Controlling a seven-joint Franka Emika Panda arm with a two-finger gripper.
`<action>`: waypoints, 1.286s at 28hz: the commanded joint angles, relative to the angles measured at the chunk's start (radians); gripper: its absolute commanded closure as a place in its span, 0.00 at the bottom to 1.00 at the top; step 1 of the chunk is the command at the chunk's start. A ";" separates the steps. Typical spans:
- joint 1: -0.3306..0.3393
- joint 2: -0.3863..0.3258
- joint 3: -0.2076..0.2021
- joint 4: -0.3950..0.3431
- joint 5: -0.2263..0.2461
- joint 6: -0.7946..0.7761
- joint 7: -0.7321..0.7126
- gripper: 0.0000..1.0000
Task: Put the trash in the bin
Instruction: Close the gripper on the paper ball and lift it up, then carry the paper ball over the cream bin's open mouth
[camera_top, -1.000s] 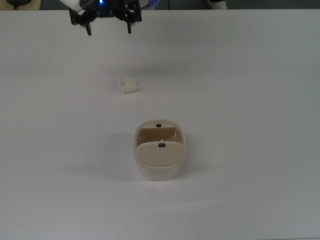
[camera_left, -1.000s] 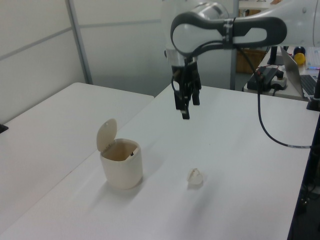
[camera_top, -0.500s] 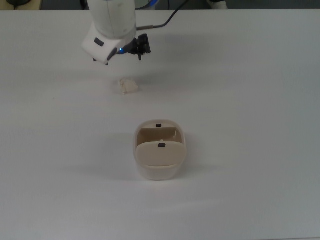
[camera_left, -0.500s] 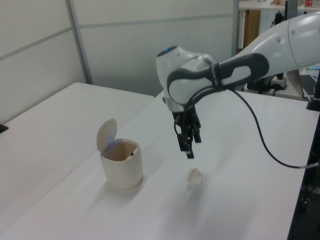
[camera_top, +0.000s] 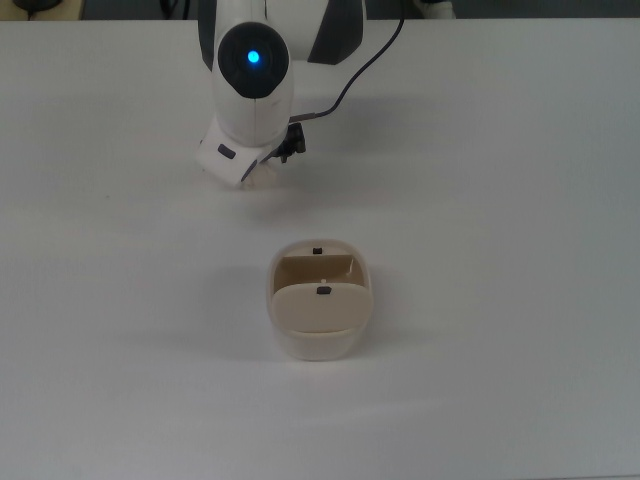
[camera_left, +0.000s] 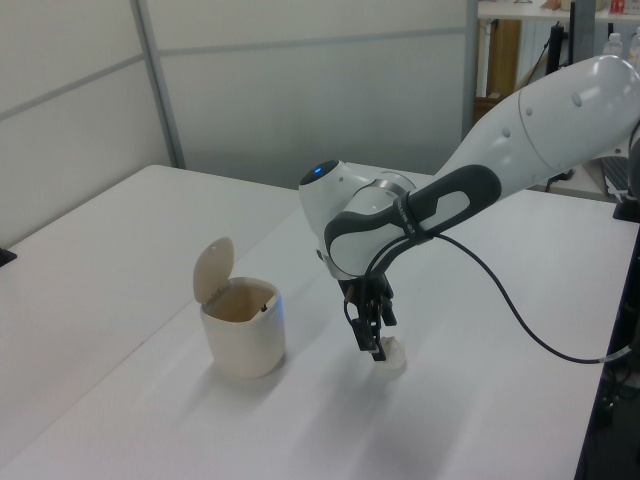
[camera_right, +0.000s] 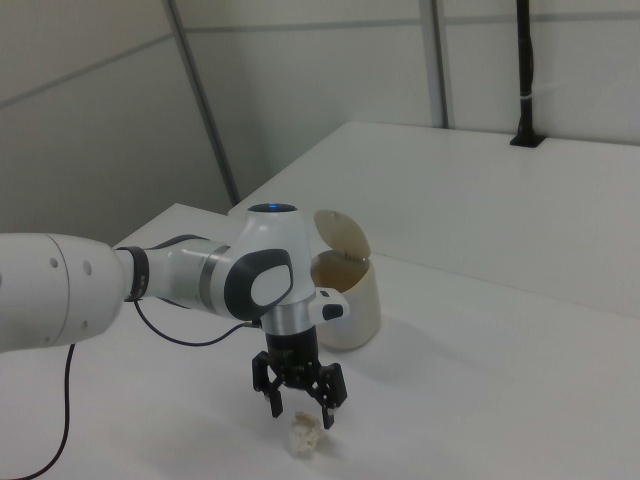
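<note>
The trash (camera_right: 304, 437) is a small crumpled white wad lying on the white table (camera_right: 480, 380); the left view shows it as trash (camera_left: 395, 353) too. My gripper (camera_right: 301, 412) hangs open just above it, with a black finger (camera_right: 273, 398) on either side of the wad and not touching it. In the left view the gripper (camera_left: 371, 338) stands close beside the wad. In the top view my arm (camera_top: 252, 90) hides the trash and the fingers. The beige bin (camera_top: 320, 310) stands apart from them, its flap lid (camera_left: 213, 269) swung up and its mouth open.
A black cable (camera_left: 520, 310) hangs from my arm over the table. Wall panels (camera_left: 250, 80) stand behind the table in the left view. A second white table surface (camera_right: 520, 190) lies beyond the bin in the right view.
My arm has come down from high above the table to just over the trash. The trash and the bin have stayed where they were.
</note>
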 joint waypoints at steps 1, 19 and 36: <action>0.009 -0.012 -0.006 -0.036 -0.036 0.021 -0.009 0.00; 0.021 0.001 -0.006 -0.026 -0.065 0.077 -0.007 0.48; 0.061 -0.087 0.020 0.206 -0.067 0.127 0.074 0.49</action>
